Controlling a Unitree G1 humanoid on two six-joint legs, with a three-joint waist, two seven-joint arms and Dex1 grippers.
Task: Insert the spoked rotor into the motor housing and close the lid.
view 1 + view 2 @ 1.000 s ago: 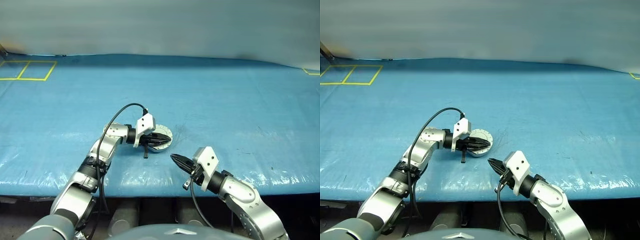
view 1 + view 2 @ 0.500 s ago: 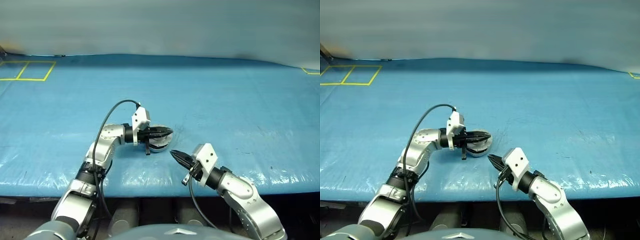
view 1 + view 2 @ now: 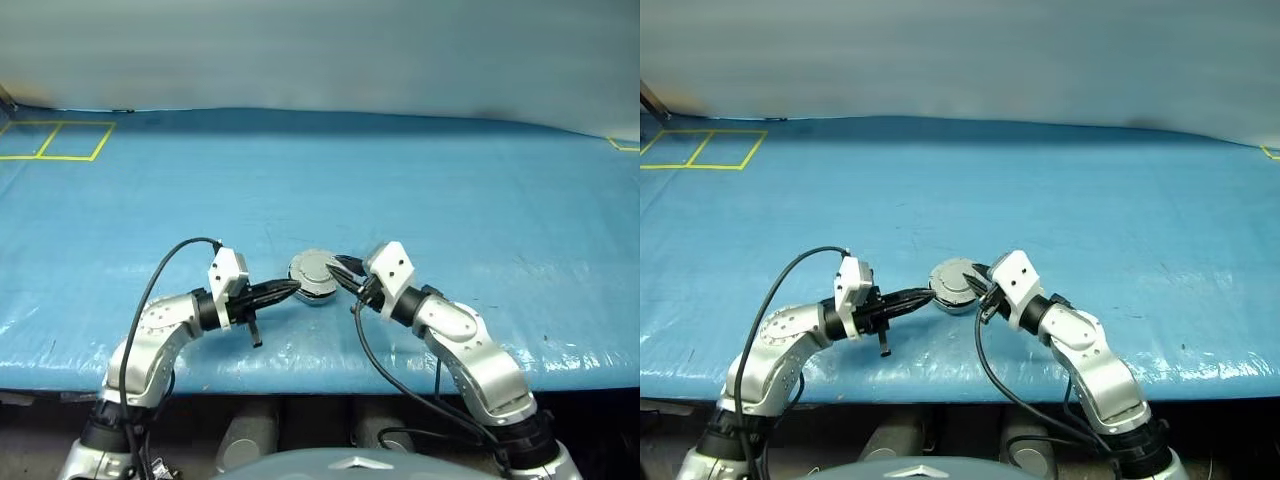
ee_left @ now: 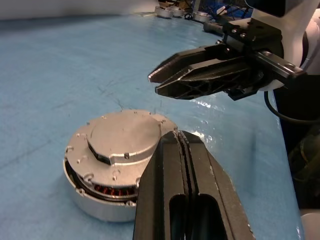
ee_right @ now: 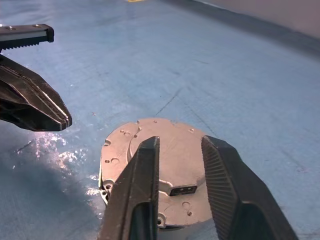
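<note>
Near the table's front edge the lid (image 4: pixel 122 135) now covers the housing (image 4: pixel 100 202); left gripper (image 3: pixel 290 287) has withdrawn pinched empty, right gripper (image 5: pixel 175 150) arrives part-open.

Blue tabletop (image 3: pixel 450 190), wrinkled and glossy along its near edge. Yellow tape lines (image 3: pixel 60 140) mark rectangles at its far left corner; another yellow tape mark (image 3: pixel 622 145) sits at its far right edge.

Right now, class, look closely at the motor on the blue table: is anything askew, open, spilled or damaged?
One thing stands out: the lid lies silver face up on the motor housing, yet copper windings show through a gap beneath its rim, so it may not be fully seated. Nothing looks spilled or damaged.
</note>
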